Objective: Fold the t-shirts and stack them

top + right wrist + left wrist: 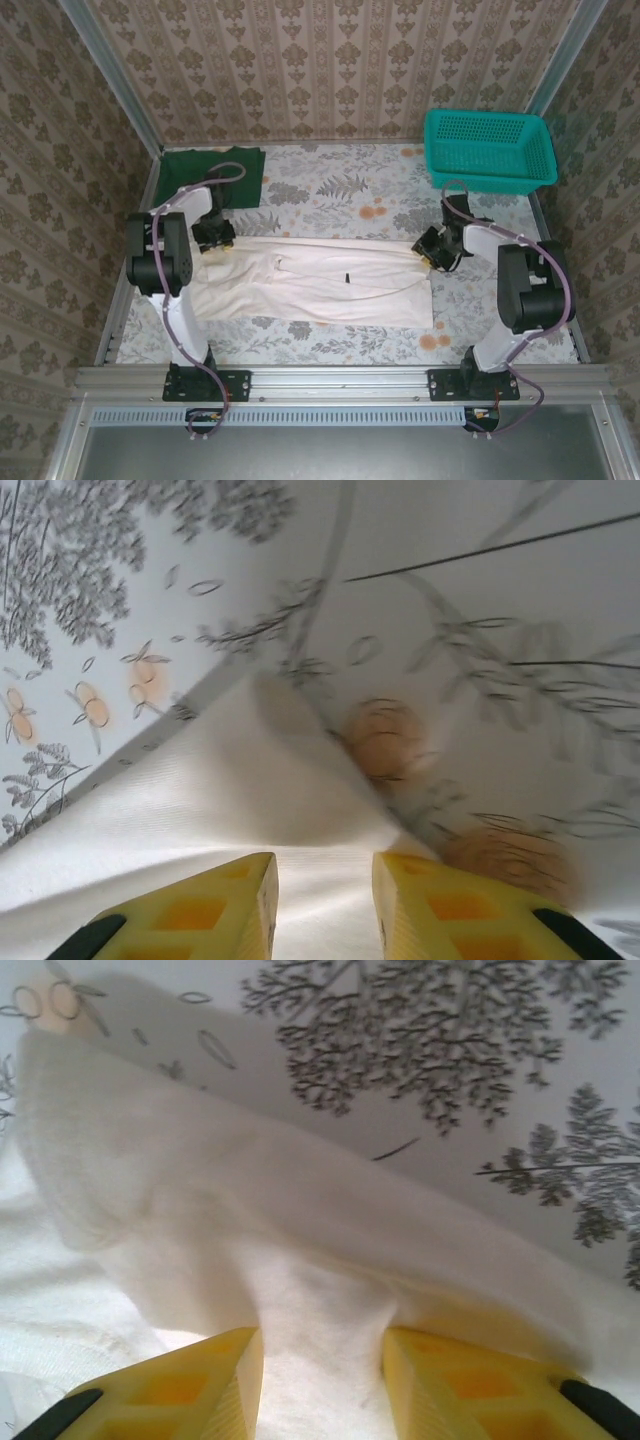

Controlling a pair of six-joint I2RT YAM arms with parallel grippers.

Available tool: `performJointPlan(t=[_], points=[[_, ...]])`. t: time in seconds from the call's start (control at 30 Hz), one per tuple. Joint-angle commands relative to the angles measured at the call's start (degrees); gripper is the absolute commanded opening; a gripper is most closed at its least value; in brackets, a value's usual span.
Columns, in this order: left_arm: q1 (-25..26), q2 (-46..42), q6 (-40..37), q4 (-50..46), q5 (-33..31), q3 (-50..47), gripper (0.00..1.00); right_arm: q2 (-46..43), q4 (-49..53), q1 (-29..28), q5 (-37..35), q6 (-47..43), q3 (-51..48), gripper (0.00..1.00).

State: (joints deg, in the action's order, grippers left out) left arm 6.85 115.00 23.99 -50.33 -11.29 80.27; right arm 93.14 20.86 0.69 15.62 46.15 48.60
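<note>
Two grippers sit low over one off-white t-shirt (310, 280), one at each of its ends. The left gripper (322, 1345) has its yellow fingers (215, 1375) partly closed, and a gathered pucker of the cloth lies loose between them. From there the fabric rises in a soft tented fold away from the fingertips. The right gripper (325, 865) stands about as narrow, with the shirt's edge running in between its fingers (425, 900) and a ridge of cloth lifted just ahead of them. Whether those fingers actually press the cloth I cannot tell.

The off-white t-shirt lies spread on the flowered table (330, 190), its long axis running straight from the left gripper to the right gripper. A small dark tag mark (345, 277) sits roughly midway between them. The dark green t-shirt (210, 172) lies flat beyond the left gripper, on its far side and apart from the white cloth. A teal basket (490, 150) stands beyond the right gripper.
</note>
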Motion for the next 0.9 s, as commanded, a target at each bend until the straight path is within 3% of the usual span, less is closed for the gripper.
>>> performJointPlan(t=[0.0, 0.27, 0.37, 0.47, 0.6, 0.73, 0.87], points=[[3.9, 3.3, 0.5, -1.5, -0.7, 2.5, 0.4, -2.9, 1.9, 2.7, -2.5, 1.7, -2.0, 0.34], [15.7, 14.0, 3.6, -5.5, 0.6, 18.4, 0.41, -16.9, 7.3, 6.9, -4.7, -1.3, -3.8, 0.38], [18.3, 18.1, 4.3, -9.5, -1.5, 25.4, 0.42, -21.5, 8.9, 6.8, -4.4, -3.0, -2.9, 0.39], [18.2, 17.9, 4.7, -9.0, -1.4, 25.3, 0.43, -22.6, 9.4, 5.7, -2.5, -4.4, -2.5, 0.38], [17.8, 16.3, 4.4, -7.8, -1.8, 23.4, 0.43, -16.6, 9.2, 0.2, -0.2, -7.1, -0.4, 0.35], [17.2, 15.2, 4.7, -8.2, -2.6, 22.0, 0.43, -4.7, 9.5, -5.9, 0.6, -8.8, 4.4, 0.31], [16.5, 14.8, 4.9, -7.8, -2.4, 20.5, 0.42, 3.3, 9.1, -8.0, -1.4, -6.6, 7.3, 0.26]])
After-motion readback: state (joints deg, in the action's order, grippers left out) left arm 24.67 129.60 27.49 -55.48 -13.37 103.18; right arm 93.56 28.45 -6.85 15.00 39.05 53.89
